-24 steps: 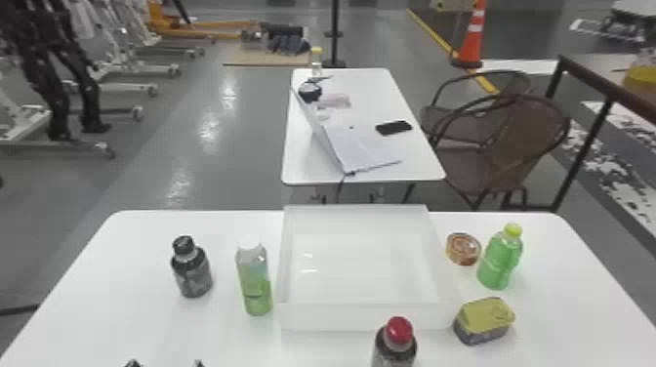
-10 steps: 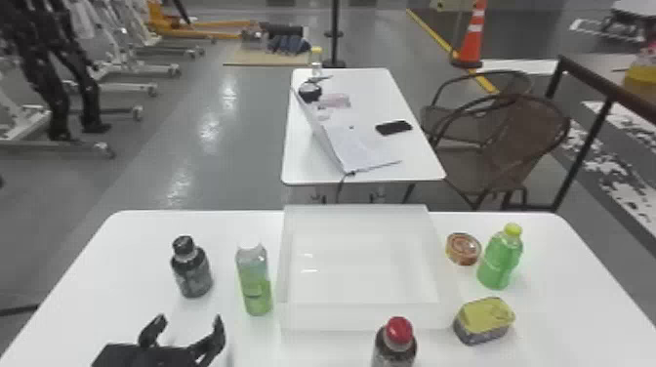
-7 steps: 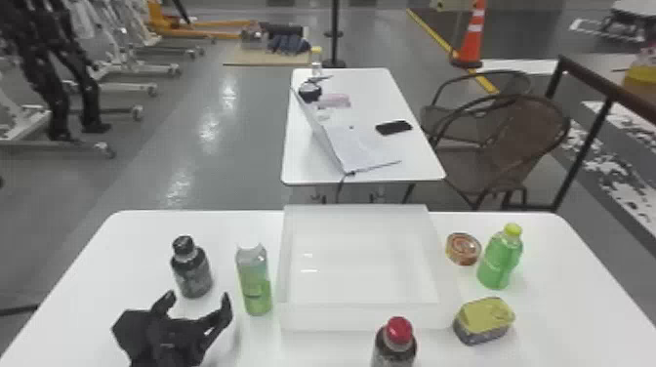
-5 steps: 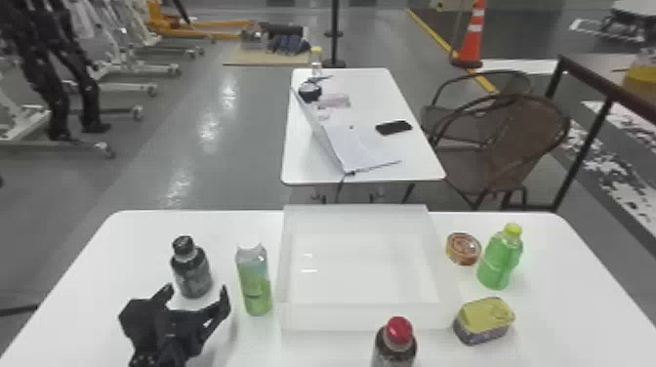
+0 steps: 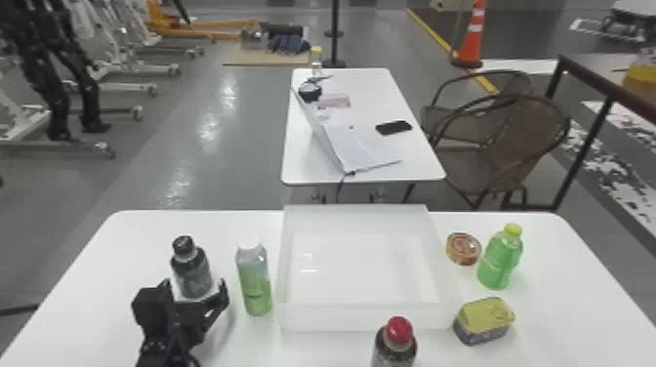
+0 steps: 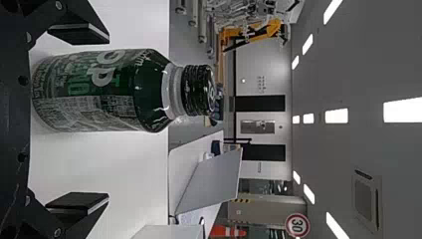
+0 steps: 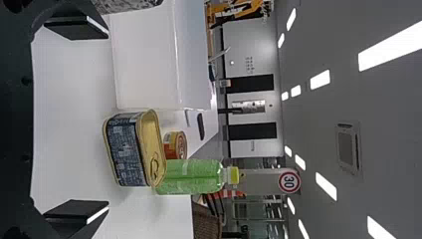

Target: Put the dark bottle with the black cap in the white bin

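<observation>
Find the squat, glossy dark bottle with the black cap (image 5: 191, 273) upright left of the shallow white plastic bin (image 5: 366, 317), off-centre between the left gripper's (image 6: 108, 118) spread black fingers, and beware of toppling it through uneven contact, or nudging the slim green, white-capped bottle (image 5: 254, 283) nearer the bin, with the right gripper (image 7: 108, 119) also agape.
</observation>
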You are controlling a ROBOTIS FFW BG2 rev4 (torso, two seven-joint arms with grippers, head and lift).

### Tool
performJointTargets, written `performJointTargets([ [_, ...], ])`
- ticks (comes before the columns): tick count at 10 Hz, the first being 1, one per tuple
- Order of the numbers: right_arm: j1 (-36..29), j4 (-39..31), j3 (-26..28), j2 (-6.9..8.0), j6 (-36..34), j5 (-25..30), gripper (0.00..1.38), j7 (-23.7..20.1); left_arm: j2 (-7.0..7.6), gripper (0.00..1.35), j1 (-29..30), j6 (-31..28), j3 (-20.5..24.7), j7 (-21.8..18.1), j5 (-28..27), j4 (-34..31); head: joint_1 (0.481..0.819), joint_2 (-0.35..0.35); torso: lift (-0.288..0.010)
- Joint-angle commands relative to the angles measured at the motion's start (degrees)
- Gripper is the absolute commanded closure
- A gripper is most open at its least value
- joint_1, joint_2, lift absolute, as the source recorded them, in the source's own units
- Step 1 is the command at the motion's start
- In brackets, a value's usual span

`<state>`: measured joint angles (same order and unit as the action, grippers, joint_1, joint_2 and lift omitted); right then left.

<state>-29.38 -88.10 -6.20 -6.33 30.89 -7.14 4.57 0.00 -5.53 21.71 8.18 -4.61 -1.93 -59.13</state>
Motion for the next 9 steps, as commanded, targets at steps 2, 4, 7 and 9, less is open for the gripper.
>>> performJointTargets([
  [2, 0.1, 0.1, 0.1, 0.00, 0.1, -0.1, 0.09, 0.0, -0.15, 0.18, -2.4, 0.7, 0.0, 1.2, 1.0, 2.5, 0.549, 0.000, -0.100],
  [4, 0.2, 0.1, 0.0, 0.00, 0.1, -0.1, 0.09, 0.0, -0.15, 0.17, -3.9, 1.2, -0.2, 2.4, 0.9, 4.2, 0.549, 0.000, -0.100],
  [7, 0.4, 0.3, 0.1, 0.00, 0.2, -0.1, 0.09, 0.0, -0.15, 0.37, -5.4, 2.3, -0.1, 3.3, 0.9, 7.4, 0.549, 0.000, -0.100],
  [9, 0.4, 0.3, 0.0, 0.00, 0.3, -0.2, 0.09, 0.0, 0.00, 0.91, -4.8, 3.8, -0.7, 5.8, 1.2, 8.2, 0.549, 0.000, -0.100],
])
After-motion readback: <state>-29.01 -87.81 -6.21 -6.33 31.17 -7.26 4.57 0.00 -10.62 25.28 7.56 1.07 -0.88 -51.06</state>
